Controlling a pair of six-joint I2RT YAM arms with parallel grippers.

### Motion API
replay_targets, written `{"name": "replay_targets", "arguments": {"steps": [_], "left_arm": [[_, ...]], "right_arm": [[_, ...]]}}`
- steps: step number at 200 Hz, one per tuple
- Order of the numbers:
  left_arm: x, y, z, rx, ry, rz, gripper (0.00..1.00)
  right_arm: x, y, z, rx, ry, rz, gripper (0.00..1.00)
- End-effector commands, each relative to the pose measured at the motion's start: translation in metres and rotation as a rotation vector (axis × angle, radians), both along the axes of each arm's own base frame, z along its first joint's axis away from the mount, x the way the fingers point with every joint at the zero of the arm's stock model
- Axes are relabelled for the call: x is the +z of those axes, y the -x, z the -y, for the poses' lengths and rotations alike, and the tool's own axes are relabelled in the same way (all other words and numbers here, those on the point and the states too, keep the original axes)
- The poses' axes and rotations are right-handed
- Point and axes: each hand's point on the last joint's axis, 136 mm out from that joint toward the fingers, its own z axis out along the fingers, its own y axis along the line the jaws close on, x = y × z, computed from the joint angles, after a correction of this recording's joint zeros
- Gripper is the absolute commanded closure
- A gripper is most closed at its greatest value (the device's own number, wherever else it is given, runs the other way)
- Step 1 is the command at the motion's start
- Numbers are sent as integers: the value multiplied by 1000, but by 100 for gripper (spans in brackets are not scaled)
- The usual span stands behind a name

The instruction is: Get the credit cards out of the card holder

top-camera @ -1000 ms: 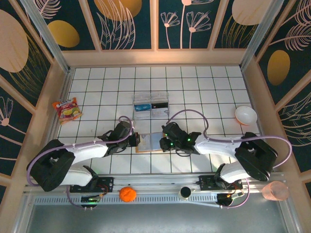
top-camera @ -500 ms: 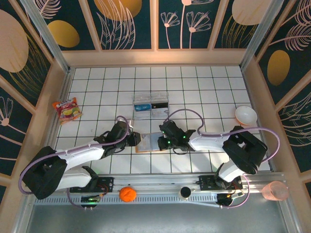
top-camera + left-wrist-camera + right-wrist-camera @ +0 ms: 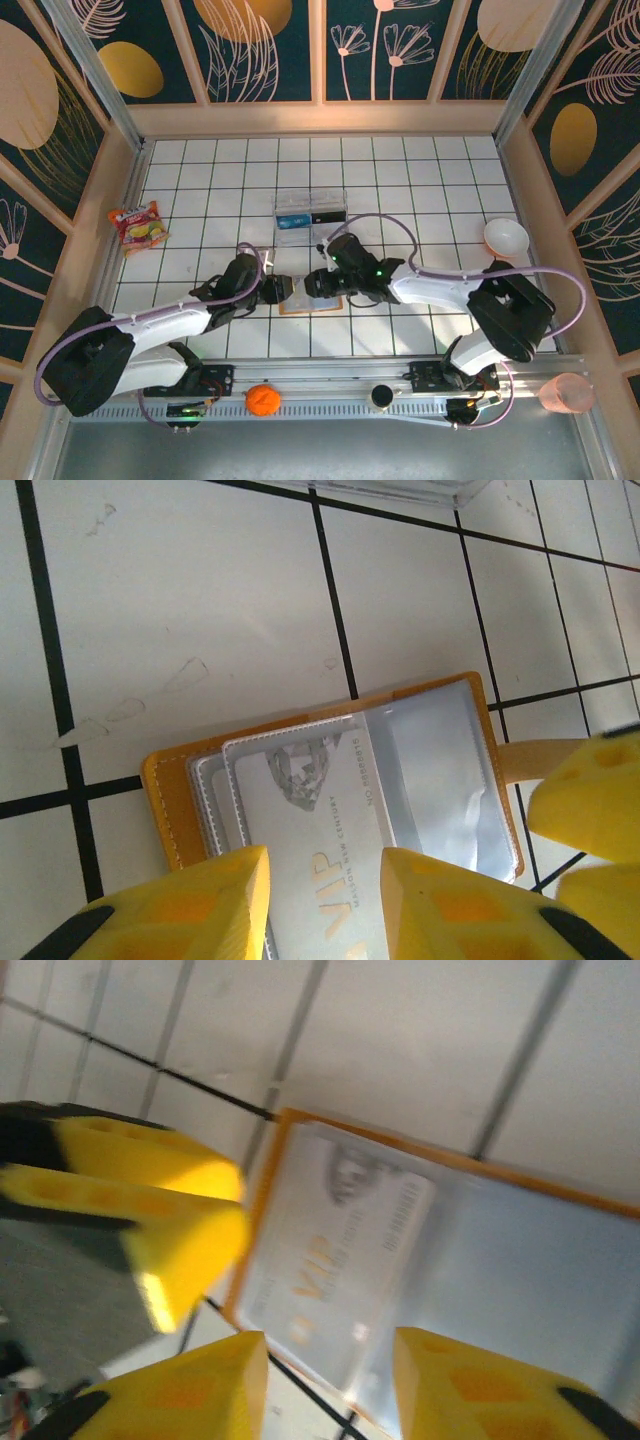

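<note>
While unfolded, card holder beneath left pincer.

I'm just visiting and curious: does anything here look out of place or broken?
Nothing looks spilled or broken. The card holder lies open on the tiles, a VIP card in its clear sleeve. Oddest: an orange fruit on the metal rail at the near edge.

The wallet lies open mid-bench. The left gripper and right gripper crowd in from either side, jaws apart, tips near each other over it, so there is little room between them. The box stands close behind, blocking the far approach. Bare tiles lie wide to both sides. The packet and bowl sit well apart at the edges.
</note>
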Motion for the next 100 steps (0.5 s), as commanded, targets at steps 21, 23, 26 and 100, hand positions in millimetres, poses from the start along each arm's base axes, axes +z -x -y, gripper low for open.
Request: {"name": "replay_targets", "arguments": {"steps": [21, 23, 26, 100], "left_arm": [[-3, 2, 2, 8, 52, 3, 69], [-3, 2, 1, 10, 51, 4, 69], [-4, 2, 1, 10, 49, 4, 69], [-19, 8, -8, 27, 7, -29, 71]], "right_arm": [[-7, -5, -23, 25, -66, -101, 58], [-7, -5, -23, 23, -67, -105, 58], [-8, -7, -23, 18, -70, -110, 58], [-26, -10, -28, -8, -67, -170, 60]]}}
